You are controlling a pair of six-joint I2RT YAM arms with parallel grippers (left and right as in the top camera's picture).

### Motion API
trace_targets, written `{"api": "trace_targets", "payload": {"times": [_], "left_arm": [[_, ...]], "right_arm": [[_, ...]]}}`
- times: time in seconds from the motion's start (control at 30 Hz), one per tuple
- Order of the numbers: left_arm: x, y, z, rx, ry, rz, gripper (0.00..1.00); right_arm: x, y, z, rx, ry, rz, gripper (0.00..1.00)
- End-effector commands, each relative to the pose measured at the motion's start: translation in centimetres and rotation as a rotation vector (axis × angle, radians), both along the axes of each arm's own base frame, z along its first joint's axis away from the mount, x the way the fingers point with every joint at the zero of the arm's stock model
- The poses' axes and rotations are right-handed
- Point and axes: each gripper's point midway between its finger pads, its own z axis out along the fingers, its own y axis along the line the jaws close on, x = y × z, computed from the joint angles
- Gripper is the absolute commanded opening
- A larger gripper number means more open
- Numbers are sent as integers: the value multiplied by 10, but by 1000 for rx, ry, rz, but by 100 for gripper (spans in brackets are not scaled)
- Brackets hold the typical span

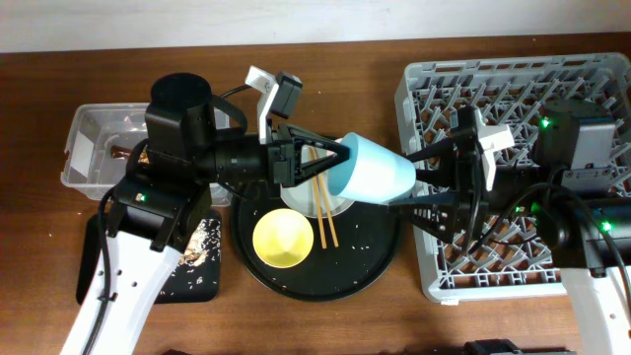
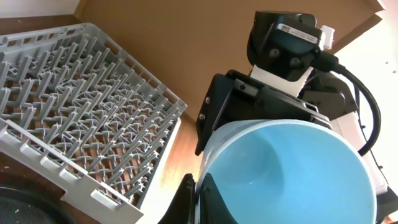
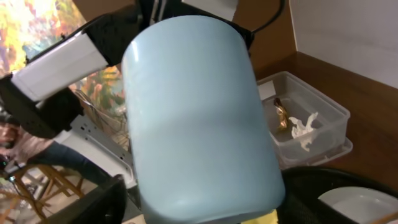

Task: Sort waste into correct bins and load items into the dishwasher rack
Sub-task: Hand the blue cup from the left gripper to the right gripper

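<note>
A: Gap between round tray (image 1: 370, 261) and rack (image 1: 434, 79) passable?
B: No. Cup (image 1: 373, 170) hangs across it, left gripper (image 1: 333, 168) on its rim, right gripper (image 1: 416, 180) straddling its base.
A: Rack access?
B: Back rows open from above. Right arm (image 1: 582, 227) covers middle and front.
A: Other room?
B: Bare tabletop (image 1: 345, 59) behind the tray, between tub (image 1: 84, 123) and rack. Bowl (image 1: 281, 239) open from above.

A brown wooden table (image 1: 296, 330) with plain grain fills the overhead view. Along 12 o'clock a pale wall (image 1: 148, 20) meets its far edge. In the right wrist view a white wall stands at 1 o'clock above the table, a blurred orange-yellow patch (image 3: 31, 25) shows at 10 o'clock, and a wooden frame of rungs (image 3: 43, 180) at 8 o'clock. The light is even.
</note>
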Motion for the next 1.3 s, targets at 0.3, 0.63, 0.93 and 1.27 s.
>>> {"api": "trace_targets", "payload": {"times": [0.3,0.63,0.93,1.27], "left_arm": [[-8,-10,1,0,-2,-29,0],[-7,-10,3,-4,-16,-29,1],[-5,-10,0,7,-28,-18,18],[14,-2,-7,46,-39,85,33]], "right_arm": [[6,2,7,41,-28,52,88],[6,2,7,40,-28,51,65],[13,1,4,13,-53,17,49],[16,1,7,13,-87,16,47]]}}
